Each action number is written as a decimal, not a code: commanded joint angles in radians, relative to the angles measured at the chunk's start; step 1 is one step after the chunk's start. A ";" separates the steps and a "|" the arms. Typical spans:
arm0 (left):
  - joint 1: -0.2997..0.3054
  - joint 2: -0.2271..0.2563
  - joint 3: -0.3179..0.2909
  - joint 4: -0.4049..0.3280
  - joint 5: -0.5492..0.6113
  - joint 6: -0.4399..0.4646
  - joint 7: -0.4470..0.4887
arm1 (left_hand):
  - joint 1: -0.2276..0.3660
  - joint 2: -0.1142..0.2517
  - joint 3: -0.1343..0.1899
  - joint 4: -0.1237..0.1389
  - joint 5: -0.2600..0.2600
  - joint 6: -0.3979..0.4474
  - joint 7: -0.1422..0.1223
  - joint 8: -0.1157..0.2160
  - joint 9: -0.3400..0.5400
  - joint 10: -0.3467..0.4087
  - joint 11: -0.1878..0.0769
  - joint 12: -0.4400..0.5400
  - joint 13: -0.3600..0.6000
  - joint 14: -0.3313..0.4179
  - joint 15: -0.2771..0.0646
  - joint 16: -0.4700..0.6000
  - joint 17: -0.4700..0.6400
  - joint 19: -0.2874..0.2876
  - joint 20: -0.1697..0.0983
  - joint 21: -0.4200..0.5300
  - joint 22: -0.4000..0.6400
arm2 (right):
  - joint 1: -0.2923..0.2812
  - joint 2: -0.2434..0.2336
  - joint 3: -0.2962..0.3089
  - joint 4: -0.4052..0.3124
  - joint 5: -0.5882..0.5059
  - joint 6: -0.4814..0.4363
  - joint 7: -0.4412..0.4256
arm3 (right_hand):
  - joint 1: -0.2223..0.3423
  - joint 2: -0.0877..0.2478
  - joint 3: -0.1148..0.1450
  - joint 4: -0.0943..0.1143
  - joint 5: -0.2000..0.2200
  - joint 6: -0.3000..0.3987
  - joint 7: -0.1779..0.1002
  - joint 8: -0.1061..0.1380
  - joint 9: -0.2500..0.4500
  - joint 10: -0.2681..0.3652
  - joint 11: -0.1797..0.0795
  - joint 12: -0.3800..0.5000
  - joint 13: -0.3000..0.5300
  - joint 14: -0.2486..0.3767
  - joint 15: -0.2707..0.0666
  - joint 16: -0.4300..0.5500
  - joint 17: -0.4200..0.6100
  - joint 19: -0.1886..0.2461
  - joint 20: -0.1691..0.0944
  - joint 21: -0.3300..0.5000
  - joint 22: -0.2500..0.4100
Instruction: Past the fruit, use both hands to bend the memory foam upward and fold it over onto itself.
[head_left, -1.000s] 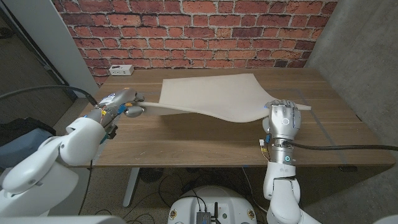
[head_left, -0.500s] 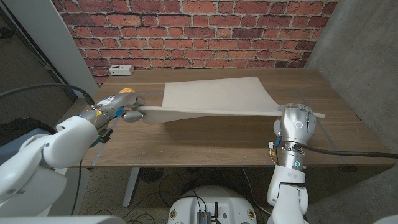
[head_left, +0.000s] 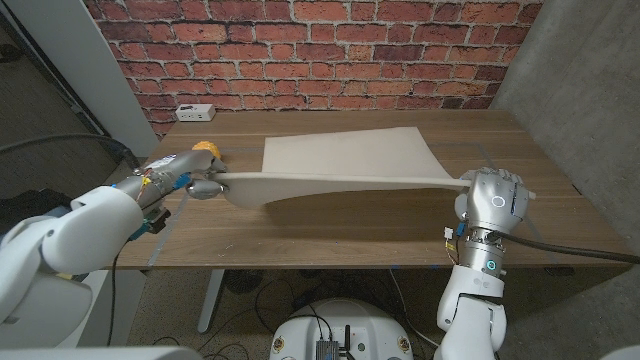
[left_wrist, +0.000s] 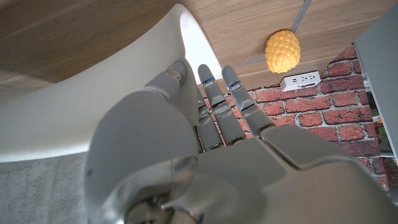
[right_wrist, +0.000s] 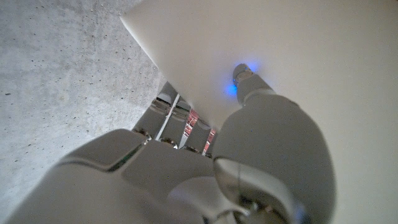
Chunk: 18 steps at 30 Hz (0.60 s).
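A cream memory foam sheet (head_left: 345, 160) lies across the wooden table (head_left: 330, 225), its far edge down and its near edge raised off the wood. My left hand (head_left: 200, 184) grips the near left corner. My right hand (head_left: 490, 200) grips the near right corner, thumb underneath. A small yellow fruit (head_left: 206, 148) sits just beyond my left hand. In the left wrist view my left hand's fingers (left_wrist: 211, 106) curl against the foam (left_wrist: 74, 118), with the fruit (left_wrist: 283, 51) past them. In the right wrist view my right hand (right_wrist: 186, 168) pinches the foam (right_wrist: 292, 43).
A white power strip (head_left: 195, 112) lies at the table's far left corner, below the brick wall (head_left: 320, 50). A grey concrete wall (head_left: 590, 90) stands to the right of the table. Tape lines (head_left: 161, 235) mark the wood near both front corners.
Both hands have drawn apart and nearer to me, the right one most. The foam's near edge is pulled straighter and higher, and the yellow fruit has come into sight.
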 joint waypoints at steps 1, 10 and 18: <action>-0.022 -0.065 -0.088 -0.027 -0.087 -0.057 -0.141 | 0.014 0.017 0.009 0.001 0.007 0.019 0.022 0.009 0.024 0.067 -0.050 0.152 0.248 0.005 -0.126 0.009 0.002 -0.007 0.000 0.006 0.001 | -0.055 0.069 0.082 -0.029 -0.072 0.061 0.000 | 0.001 -0.001 -0.004 0.002 -0.004 0.025 0.004 0.003 0.003 0.007 0.001 -0.005 0.002 0.007 -0.170 -0.005 0.004 -0.005 0.001 0.002 0.003; -0.045 -0.087 -0.138 -0.041 -0.153 -0.097 -0.205 | 0.013 0.018 0.011 0.002 0.007 0.015 0.029 0.010 0.033 0.065 -0.049 0.151 0.250 0.007 -0.126 0.010 0.002 -0.014 0.002 0.013 -0.001 | -0.093 0.155 0.131 -0.061 -0.220 0.127 0.116 | 0.019 0.002 0.002 -0.007 -0.005 0.057 0.013 0.008 0.005 -0.011 -0.007 -0.023 0.003 -0.010 -0.173 -0.026 -0.001 -0.009 -0.004 0.000 0.002; -0.044 -0.092 -0.157 -0.091 -0.094 -0.060 -0.243 | 0.010 0.019 0.011 0.005 0.006 0.006 0.024 0.009 0.041 0.053 -0.051 0.148 0.253 0.006 -0.125 0.010 0.003 -0.019 0.004 0.019 -0.004 | -0.154 0.273 0.183 -0.092 -0.333 0.176 0.166 | 0.025 -0.003 -0.003 -0.009 -0.005 0.057 0.008 0.003 0.005 -0.025 -0.009 -0.035 0.003 -0.017 -0.173 -0.032 0.000 -0.015 -0.012 -0.003 0.002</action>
